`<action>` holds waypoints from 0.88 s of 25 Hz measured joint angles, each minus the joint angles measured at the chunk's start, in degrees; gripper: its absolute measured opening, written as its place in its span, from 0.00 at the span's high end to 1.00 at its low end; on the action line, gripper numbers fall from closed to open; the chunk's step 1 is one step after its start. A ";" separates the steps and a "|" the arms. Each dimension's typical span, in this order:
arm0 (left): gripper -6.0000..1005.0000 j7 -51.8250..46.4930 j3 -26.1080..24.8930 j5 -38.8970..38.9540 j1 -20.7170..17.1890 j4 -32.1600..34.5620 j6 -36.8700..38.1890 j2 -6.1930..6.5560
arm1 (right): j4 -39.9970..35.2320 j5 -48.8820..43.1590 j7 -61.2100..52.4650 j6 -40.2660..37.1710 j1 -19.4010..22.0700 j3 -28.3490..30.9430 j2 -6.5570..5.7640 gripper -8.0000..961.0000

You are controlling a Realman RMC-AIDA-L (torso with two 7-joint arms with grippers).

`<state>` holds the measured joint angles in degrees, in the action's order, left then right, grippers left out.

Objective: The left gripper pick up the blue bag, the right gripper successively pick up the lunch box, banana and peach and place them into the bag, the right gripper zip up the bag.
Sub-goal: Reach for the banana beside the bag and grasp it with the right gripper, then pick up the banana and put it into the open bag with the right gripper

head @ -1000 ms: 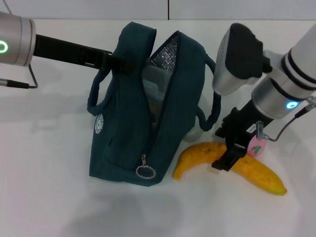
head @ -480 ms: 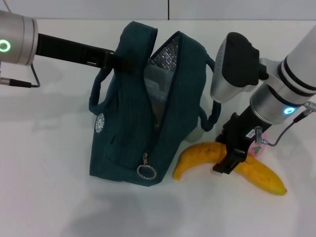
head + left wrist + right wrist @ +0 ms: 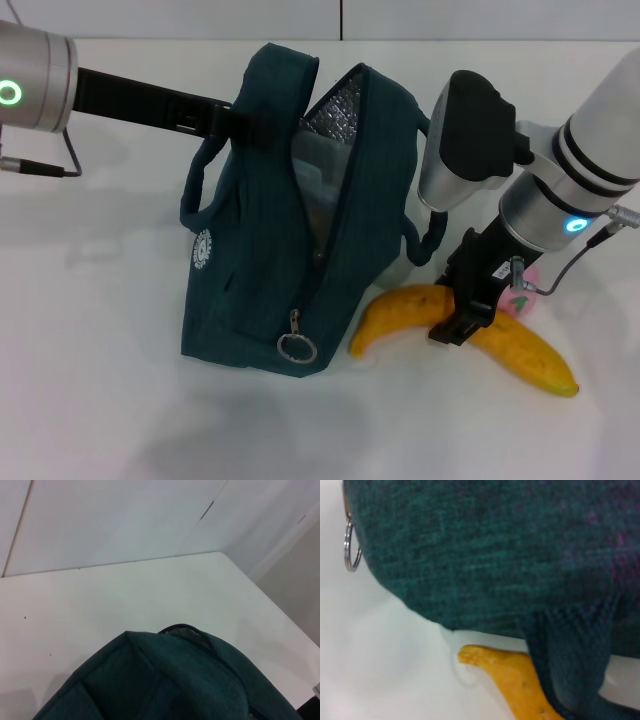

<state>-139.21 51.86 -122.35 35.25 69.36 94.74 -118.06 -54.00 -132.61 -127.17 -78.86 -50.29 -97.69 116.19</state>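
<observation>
Two grippers: both at work, one per side of the white table (image 3: 90,400).
Left gripper (image 3: 243,127): clamped on the upper rim of the blue bag (image 3: 250,260), keeping it upright with the mouth gaping.
Right gripper (image 3: 462,322): down at the middle of the banana (image 3: 500,335), fingers astride it; whether they have closed on the fruit cannot be told.
Banana: lying on the table just beside the bag's lower right corner, near tip almost under the fabric; it also shows in the right wrist view (image 3: 512,680).
Peach (image 3: 522,298): mostly hidden behind the right wrist, beside the banana, only a pink sliver visible.
Step in hand, judged: grasping the banana.
Advice: grip across the thick middle, squeeze lightly, lift straight up before swinging toward the opening, and keep clear of the bag handle (image 3: 425,235) hanging close by.
Bag contents: a pale clear shape inside the opening, probably the lunch box (image 3: 312,185); foil lining (image 3: 335,110) visible above it.
Zip pull ring (image 3: 295,347): hanging at the bag's lower front, zip undone.
Bag, left wrist view: only its dark top (image 3: 165,680) shows.
</observation>
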 joint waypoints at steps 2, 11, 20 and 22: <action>0.95 0.00 0.00 0.00 0.00 -0.01 0.00 0.00 | 0.01 -0.01 0.00 0.16 0.00 -0.02 0.00 0.34; 0.94 -0.01 0.00 0.00 0.00 -0.02 -0.08 0.03 | -0.24 0.92 0.00 0.64 0.48 0.30 -0.05 0.49; 0.95 -0.01 0.00 0.01 -0.18 -0.04 -0.09 0.02 | -0.83 7.07 1.51 -3.89 1.91 5.85 -0.34 0.52; 0.95 -0.01 0.00 0.01 -0.11 -0.12 -0.10 0.05 | -0.85 8.50 2.76 -6.32 3.16 7.99 -0.53 0.52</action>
<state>-139.22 51.86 -122.34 35.14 69.23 94.64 -118.01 -54.85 -124.11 -124.41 -85.17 -47.12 -89.71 115.66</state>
